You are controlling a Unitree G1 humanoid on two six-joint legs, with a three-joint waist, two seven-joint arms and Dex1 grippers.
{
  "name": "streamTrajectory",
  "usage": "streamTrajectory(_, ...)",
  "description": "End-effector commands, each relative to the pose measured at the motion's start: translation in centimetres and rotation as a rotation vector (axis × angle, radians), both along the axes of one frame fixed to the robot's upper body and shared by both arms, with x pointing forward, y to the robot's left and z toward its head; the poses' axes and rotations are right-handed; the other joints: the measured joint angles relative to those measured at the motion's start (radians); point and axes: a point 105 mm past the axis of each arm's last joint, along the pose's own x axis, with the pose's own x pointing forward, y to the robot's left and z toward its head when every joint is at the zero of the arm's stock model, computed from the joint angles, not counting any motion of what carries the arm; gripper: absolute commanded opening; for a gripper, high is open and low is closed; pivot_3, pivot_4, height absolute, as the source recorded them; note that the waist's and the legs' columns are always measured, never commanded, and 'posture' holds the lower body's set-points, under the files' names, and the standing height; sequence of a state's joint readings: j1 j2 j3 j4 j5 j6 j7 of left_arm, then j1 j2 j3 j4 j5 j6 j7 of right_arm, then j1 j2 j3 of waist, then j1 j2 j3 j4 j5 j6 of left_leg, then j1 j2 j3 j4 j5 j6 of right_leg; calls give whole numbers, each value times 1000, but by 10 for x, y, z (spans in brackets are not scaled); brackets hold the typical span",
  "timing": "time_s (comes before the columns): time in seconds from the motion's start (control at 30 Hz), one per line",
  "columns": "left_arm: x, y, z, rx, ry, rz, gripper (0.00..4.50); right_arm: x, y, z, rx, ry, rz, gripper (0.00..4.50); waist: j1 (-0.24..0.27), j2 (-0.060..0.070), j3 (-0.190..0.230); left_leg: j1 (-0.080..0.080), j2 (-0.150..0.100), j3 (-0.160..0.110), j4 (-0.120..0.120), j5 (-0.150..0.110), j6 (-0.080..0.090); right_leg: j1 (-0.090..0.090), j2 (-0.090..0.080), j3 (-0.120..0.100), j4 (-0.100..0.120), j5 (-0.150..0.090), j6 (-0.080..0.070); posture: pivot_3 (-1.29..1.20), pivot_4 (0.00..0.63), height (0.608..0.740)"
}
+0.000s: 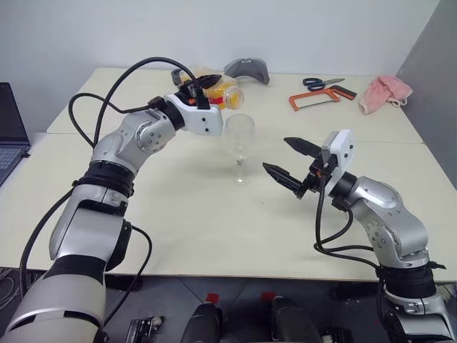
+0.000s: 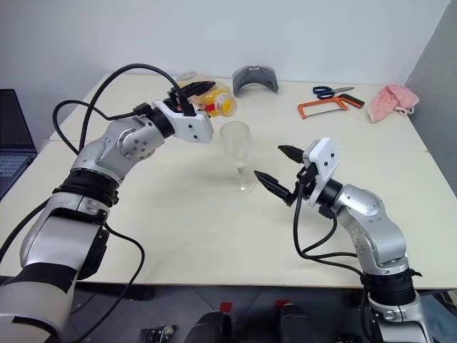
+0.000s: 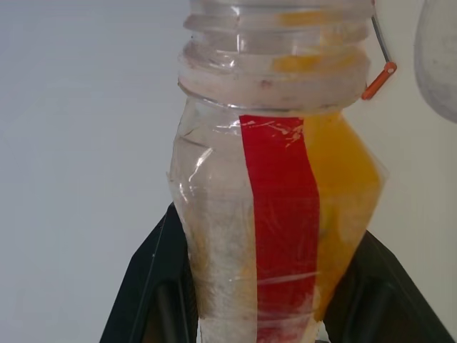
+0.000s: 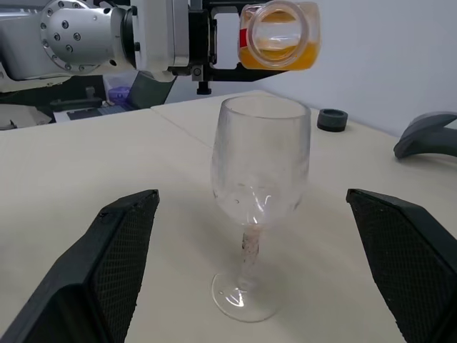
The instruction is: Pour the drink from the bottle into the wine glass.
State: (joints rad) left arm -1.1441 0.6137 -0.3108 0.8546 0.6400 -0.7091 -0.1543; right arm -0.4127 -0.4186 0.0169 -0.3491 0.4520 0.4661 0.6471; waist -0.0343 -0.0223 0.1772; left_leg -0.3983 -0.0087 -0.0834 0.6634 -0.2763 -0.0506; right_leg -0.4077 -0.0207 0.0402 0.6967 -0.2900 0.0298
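On the pale table [image 1: 178, 236], going left to right: the left gripper [image 1: 203, 87] is clamped around the bottle [image 1: 225, 94], holding it tipped sideways above the wine glass [image 1: 240, 146], open mouth toward the rim, orange drink [image 4: 280, 56] pooled inside. The glass stands upright and looks empty. Just beside it, the right gripper [image 1: 287, 161] sits with fingers spread wide, holding nothing

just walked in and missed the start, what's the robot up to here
The robot is set to pour a drink. Its left end effector grips the bottle, tipped on its side above the wine glass, mouth uncapped, with the orange drink inside. The glass stands upright on the table and looks empty. The right end effector is open beside the glass, not touching it.
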Motion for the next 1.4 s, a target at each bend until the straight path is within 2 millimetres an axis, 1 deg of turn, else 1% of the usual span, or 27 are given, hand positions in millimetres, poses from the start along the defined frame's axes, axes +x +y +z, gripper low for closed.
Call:
streamTrajectory(0.03, -4, 0, 26, -11, -90, -10, 1707, -7, 3, 14, 29, -48, 15, 4500, 0, 0, 0, 0, 0, 0, 0, 0, 0, 0, 0, 0, 0, 0, 0, 0, 150, 740)
streamTrajectory(0.4, -2, 6, 31, 32, -124, 11, 1707, -7, 4, 13, 25, -46, 21, 4500, 0, 0, 0, 0, 0, 0, 0, 0, 0, 0, 0, 0, 0, 0, 0, 0, 150, 740)
streamTrajectory(1.4, -1, 8, 36, 90, -162, 10, 1707, -10, 9, 7, 36, -39, 27, 4500, 0, 0, 0, 0, 0, 0, 0, 0, 0, -1, 0, 0, 1, 0, 0, 0, 150, 740)
